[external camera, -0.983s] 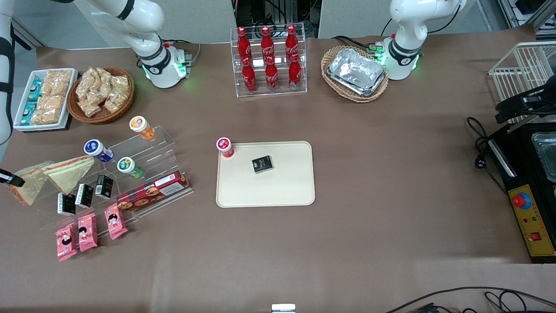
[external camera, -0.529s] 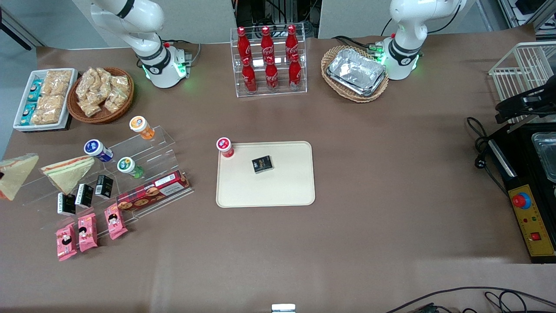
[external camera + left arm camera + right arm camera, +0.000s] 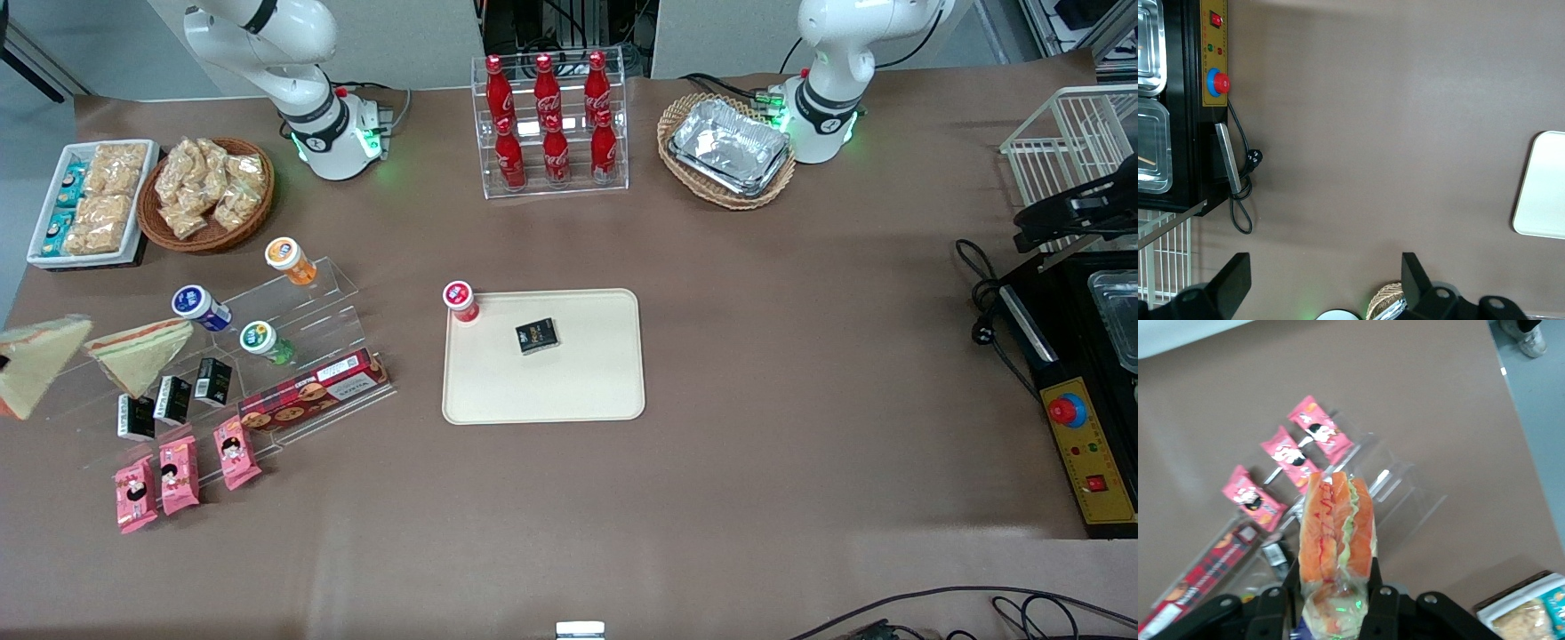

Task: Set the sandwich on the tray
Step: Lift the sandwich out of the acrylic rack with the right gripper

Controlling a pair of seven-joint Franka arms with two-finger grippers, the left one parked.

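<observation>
One gripper: I see my black two-finger gripper [image 3: 1336,587] clamped on the sandwich.
Sandwich: clear-wrapped tan triangular wedge [image 3: 29,366], lifted, well apart from the tray.
Tray: flat cream-beige rectangular plastic [image 3: 578,391], toward the parked arm.

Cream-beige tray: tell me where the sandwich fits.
On the cream-beige plastic tray, the half nearer the camera is bare. The red-capped bottle and black box crowd its upper part. The end effector grips the clear-wrapped sandwich.
</observation>
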